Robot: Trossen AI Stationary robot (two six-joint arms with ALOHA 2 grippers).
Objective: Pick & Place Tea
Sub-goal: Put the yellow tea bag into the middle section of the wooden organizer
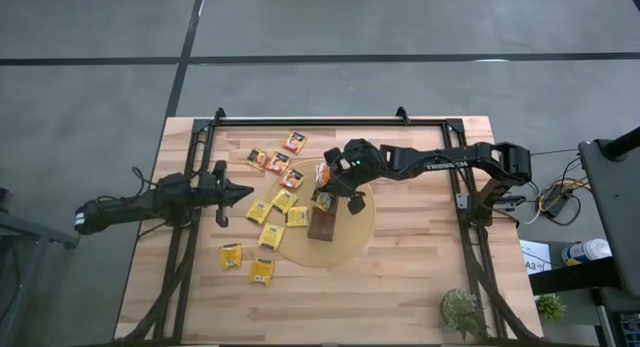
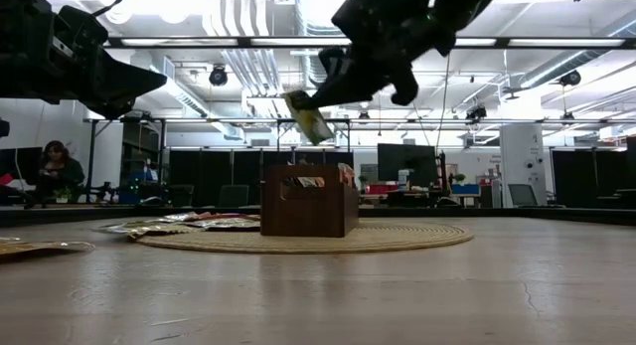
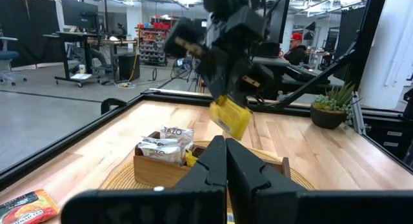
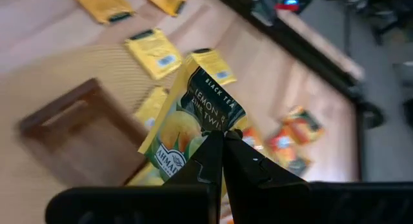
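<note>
The right gripper (image 2: 328, 91) holds a yellow tea sachet (image 2: 309, 117) pinched in its fingers, tilted, lower corner aimed down over the brown tray (image 2: 309, 200) on the round mat (image 2: 417, 236). Loose sachets (image 1: 275, 209) lie left. The left gripper (image 1: 243, 194), fingers clenched, hovers nearby.

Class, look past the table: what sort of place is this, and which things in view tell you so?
Probably a lab or workshop hall: long ceiling lights on an open ceiling, desks with monitors, and a person seated at a workstation.
</note>
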